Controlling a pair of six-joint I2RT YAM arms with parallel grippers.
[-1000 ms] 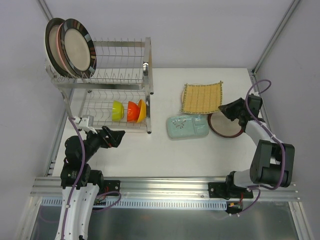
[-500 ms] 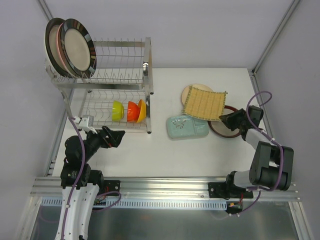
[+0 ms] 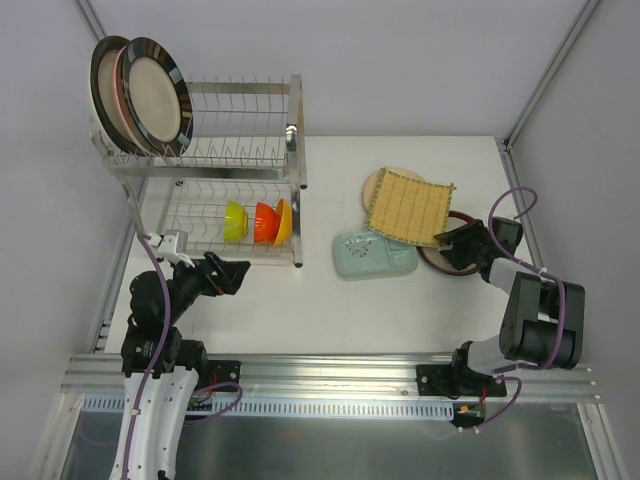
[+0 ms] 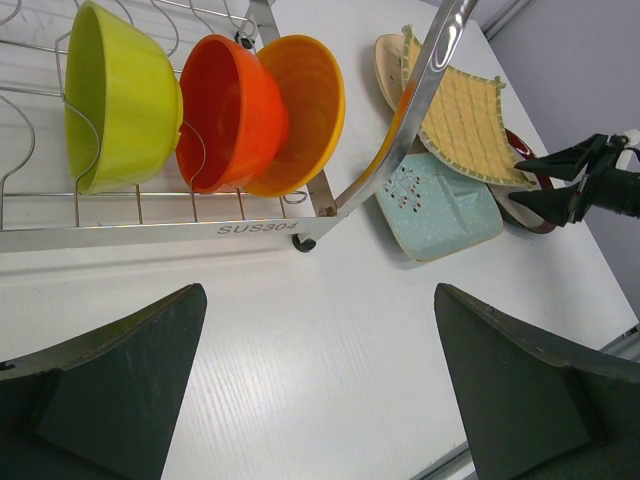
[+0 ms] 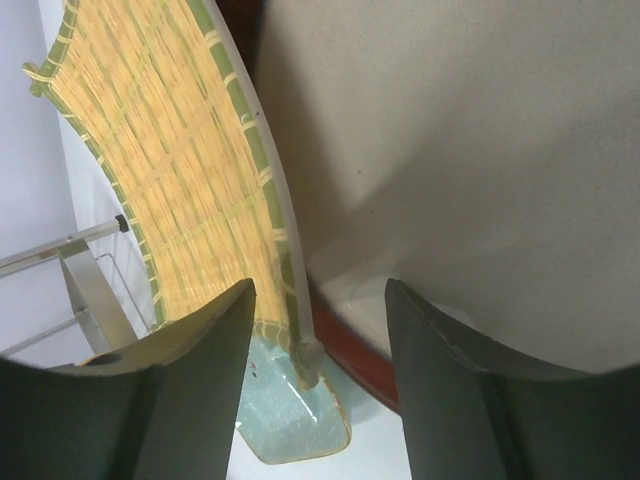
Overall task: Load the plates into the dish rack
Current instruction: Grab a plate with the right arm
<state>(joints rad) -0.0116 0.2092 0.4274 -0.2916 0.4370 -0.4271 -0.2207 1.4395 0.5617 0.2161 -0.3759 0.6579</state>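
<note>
The dish rack (image 3: 240,150) stands at the back left, with a dark-rimmed cream plate (image 3: 152,95) and a pink plate (image 3: 108,95) upright on its top tier. The yellow woven square plate (image 3: 410,208) lies tilted over a beige round plate (image 3: 376,184), the pale teal dish (image 3: 372,254) and the red-rimmed plate (image 3: 452,262). My right gripper (image 3: 447,242) is open at the woven plate's near right corner. In the right wrist view that plate's edge (image 5: 285,260) runs between the open jaws of the gripper (image 5: 320,330), untouched. My left gripper (image 3: 240,272) is open and empty before the rack.
Green (image 4: 115,95), red-orange (image 4: 230,110) and orange (image 4: 300,105) bowls sit on the rack's lower tier. The rack's front leg (image 4: 400,140) crosses the left wrist view. Bare white table lies under the left gripper (image 4: 320,400).
The woven plate has slid right and forward and its right side has come down, uncovering the beige plate. My right gripper has drawn nearer and lower at its corner. The left arm has not moved.
</note>
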